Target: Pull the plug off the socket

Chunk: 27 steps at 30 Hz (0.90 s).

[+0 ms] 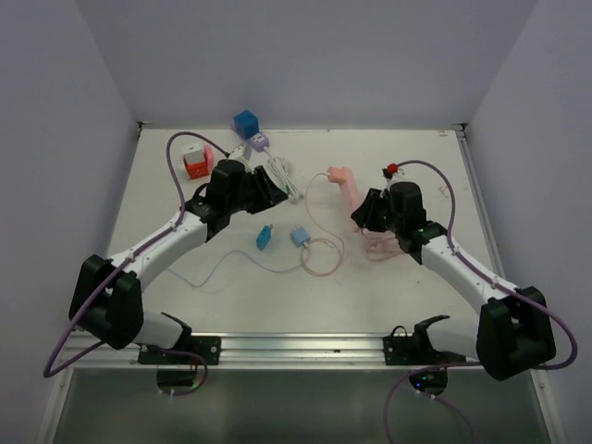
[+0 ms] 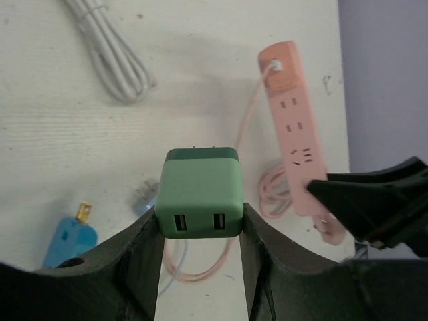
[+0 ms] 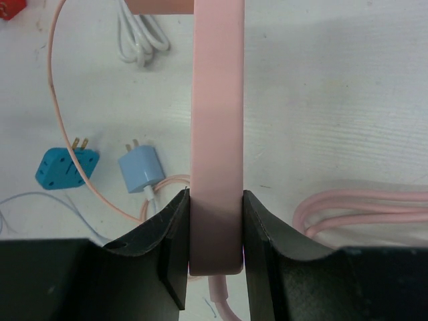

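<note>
The green plug (image 2: 200, 190) sat clamped in the left gripper (image 2: 200, 224), its prongs bare and clear of the pink strip (image 2: 297, 127) (apparently already free). The right gripper (image 3: 215, 221) was closed on the strip's end, edgewise. The best move, I judged, was to carry the plug straight away from the strip while that grip pinned it down.

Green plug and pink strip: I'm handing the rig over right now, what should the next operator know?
Left tool: shut on the green plug, held above the table, apart from the pink power strip.
Right tool: shut on the strip, clamped across its sides.
Done: plug is out of the strip.
Left: probably set the plug down and release both.
</note>
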Motion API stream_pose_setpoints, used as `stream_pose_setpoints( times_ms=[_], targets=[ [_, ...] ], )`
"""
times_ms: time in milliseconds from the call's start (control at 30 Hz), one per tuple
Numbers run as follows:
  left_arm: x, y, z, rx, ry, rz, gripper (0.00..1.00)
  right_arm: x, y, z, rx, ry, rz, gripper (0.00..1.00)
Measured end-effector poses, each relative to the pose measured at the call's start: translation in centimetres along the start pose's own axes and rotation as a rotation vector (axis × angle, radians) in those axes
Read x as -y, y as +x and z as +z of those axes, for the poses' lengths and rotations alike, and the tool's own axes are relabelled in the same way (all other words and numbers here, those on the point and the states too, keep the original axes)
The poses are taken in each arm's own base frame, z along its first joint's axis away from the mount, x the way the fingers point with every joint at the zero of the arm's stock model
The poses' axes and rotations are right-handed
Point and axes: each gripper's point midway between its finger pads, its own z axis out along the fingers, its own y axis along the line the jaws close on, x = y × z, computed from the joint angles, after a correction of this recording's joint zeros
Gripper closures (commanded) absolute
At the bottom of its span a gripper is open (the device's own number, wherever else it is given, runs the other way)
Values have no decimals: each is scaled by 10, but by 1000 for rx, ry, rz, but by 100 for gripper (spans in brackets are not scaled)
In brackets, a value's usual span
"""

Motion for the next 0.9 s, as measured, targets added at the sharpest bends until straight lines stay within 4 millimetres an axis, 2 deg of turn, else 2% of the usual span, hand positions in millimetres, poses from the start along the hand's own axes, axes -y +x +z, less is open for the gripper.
stream_pose_setpoints(
  times_ms=[200, 300, 333, 467, 600, 900],
  targets=[
    [-74, 34, 24, -107, -128, 56, 85, -14, 4, -9, -28, -82, -40, 100],
    [-95, 46, 35, -149, -159, 73, 80, -15, 12, -11, -63, -100, -56, 100],
    [-99, 49, 39, -160, -165, 78, 71, -16, 14, -12, -72, -105, -61, 100],
    [-114, 55, 48, -183, -178, 96, 55, -17, 20, -13, -99, -120, -79, 100],
    [-122, 57, 53, -188, -187, 102, 53, -17, 25, -15, -123, -133, -92, 100],
    [-124, 65, 54, -234, -148, 153, 11, -20, 32, -17, -152, -157, -117, 100]
  ],
)
